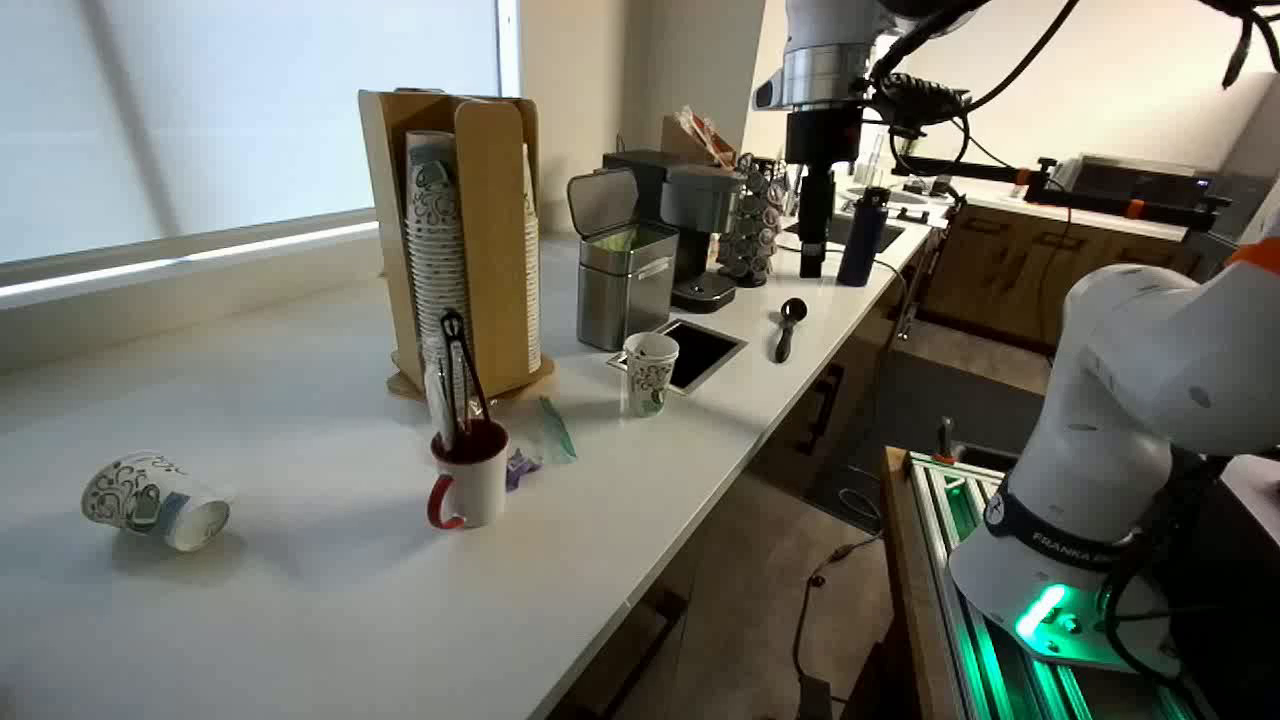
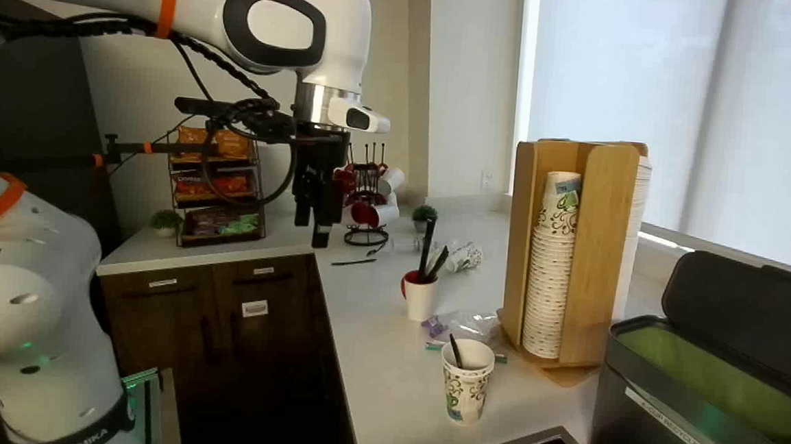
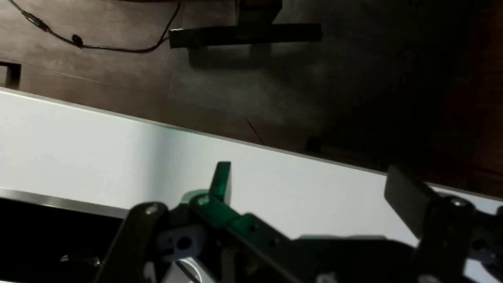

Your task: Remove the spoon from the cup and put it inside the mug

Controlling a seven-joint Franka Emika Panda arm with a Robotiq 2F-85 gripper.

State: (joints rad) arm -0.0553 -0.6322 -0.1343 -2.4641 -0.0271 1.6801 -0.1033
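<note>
The spoon point(image 2: 455, 351) leans in the patterned cup point(image 2: 465, 393), handle uppermost, presumably for grasping; utensils point(image 2: 427, 249) in the mug point(image 2: 421, 302) suggest its role as holder; gripper point(image 3: 309, 181) empty, jaws spread.

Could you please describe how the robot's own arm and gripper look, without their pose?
The arm is white and rounded, with orange bands, black cables and a silver collar. Low down, a dark band reads FRANKA, above a green light. The gripper is black, with slim, angular jaws.
</note>
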